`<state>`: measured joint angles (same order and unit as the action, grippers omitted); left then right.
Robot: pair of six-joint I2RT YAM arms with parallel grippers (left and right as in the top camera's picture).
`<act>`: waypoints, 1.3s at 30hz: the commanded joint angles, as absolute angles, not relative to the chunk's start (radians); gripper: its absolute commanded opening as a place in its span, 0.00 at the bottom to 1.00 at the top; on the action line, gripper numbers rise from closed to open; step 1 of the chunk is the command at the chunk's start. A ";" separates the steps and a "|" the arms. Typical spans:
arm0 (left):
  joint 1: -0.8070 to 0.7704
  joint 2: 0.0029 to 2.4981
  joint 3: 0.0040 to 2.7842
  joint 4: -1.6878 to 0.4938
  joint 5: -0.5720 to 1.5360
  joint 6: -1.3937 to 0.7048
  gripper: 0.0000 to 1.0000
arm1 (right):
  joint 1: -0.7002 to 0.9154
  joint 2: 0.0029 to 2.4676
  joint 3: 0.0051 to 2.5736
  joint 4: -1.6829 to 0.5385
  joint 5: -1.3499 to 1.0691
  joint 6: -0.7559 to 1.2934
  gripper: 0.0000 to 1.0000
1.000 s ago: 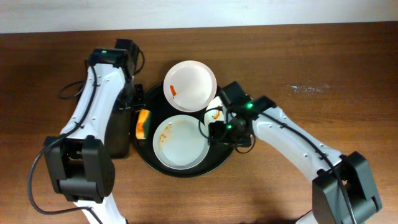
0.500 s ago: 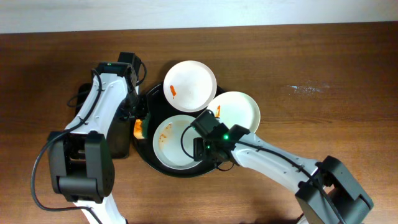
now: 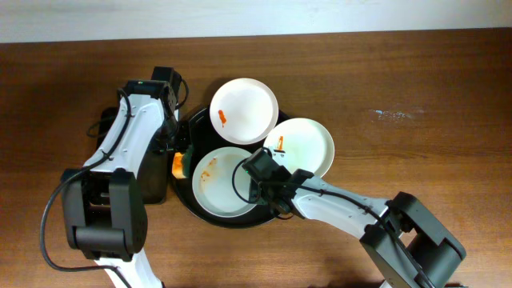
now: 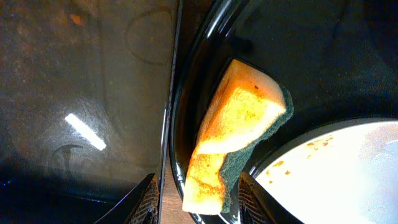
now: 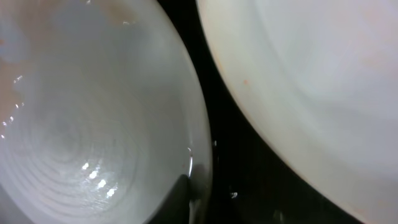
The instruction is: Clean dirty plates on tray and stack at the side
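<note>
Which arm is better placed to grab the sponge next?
Left. Its open left gripper hangs over the sponge at the tray's left edge, a finger on either side. The right gripper is at the front plate's rim.

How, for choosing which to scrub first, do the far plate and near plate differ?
The far plate carries one orange blot by its left rim; the near plate has scattered orange smears upper left. The far plate overhangs the tray's far rim; the near plate lies inside it. The right end effector sits at the near plate's edge, not the far plate's. Both are round and white.
</note>
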<state>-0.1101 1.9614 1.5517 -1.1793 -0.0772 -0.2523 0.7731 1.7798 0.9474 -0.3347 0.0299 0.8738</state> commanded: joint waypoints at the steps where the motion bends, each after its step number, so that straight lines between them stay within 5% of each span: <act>1: -0.109 1.946 1.546 -1.171 -0.063 -0.237 0.40 | 0.779 1.784 0.992 -0.367 0.037 0.869 0.04; 10: -0.131 1.881 1.543 -1.143 0.034 -0.237 0.39 | 0.779 1.767 1.186 -0.641 0.128 0.801 0.04; 14: -0.190 1.881 1.532 -1.133 0.034 -0.238 0.28 | 0.778 1.745 1.234 -0.724 0.128 0.770 0.04; 18: -0.250 1.881 1.454 -1.066 -0.052 -0.292 0.28 | 0.778 1.694 1.244 -0.797 0.119 0.771 0.04; 34: -0.180 1.880 1.336 -0.939 -0.258 -0.298 0.28 | 0.778 1.691 1.244 -0.834 0.087 0.771 0.04; 36: -0.183 1.880 1.337 -0.934 -0.253 -0.298 0.28 | 0.778 1.691 1.244 -0.834 0.087 0.771 0.04; 39: -0.190 1.880 1.337 -0.924 -0.231 -0.299 0.43 | 0.778 1.691 1.244 -0.831 0.087 0.771 0.04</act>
<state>-0.1852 1.9053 1.3430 -0.9318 -0.2291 -0.2935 0.7734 1.7153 1.2213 -0.8337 0.0887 0.7776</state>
